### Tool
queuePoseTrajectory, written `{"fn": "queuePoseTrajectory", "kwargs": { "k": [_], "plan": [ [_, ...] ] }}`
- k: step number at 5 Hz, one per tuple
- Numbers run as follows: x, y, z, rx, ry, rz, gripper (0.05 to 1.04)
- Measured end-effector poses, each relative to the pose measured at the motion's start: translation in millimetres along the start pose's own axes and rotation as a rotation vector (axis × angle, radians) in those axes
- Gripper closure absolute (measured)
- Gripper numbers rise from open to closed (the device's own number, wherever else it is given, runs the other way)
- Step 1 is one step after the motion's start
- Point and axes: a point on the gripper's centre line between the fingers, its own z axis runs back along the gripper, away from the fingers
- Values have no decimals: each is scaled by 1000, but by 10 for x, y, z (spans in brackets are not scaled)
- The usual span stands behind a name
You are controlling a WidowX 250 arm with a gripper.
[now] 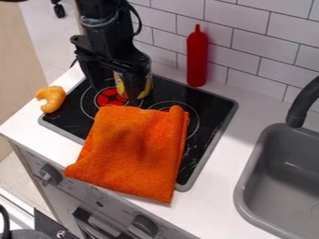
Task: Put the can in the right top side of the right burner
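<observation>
The black gripper (115, 94) hangs low over the stove's left burner (107, 97), its two fingers spread apart. Just behind its right finger stands the can (148, 87), yellow with a metallic upper part, upright near the stove's back edge. That finger covers part of the can, and whether they touch I cannot tell. The right burner (191, 116) shows as thin rings on the black glass, its front left part hidden under an orange cloth.
The folded orange cloth (135, 151) lies across the stove's front and over the counter edge. A red bottle (197, 58) stands behind the stove by the tiled wall. An orange curved toy (51, 99) sits at the left edge. The grey sink (248, 186) and black faucet are at right.
</observation>
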Motion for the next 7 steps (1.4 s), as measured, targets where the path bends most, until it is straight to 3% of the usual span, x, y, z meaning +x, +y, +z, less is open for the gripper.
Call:
{"fn": "queuePoseTrajectory", "kwargs": {
  "k": [1, 2, 4, 5, 7],
  "plan": [
    [-46, -17, -59, -10, 29, 14, 85],
    [-90, 200, -61, -20, 58, 196, 85],
    [10, 731, -109, -9, 50, 576, 85],
    [73, 998, -196, 43, -41, 773, 85],
    [449, 1293, -570, 111, -159, 1035, 85]
  ]
}}
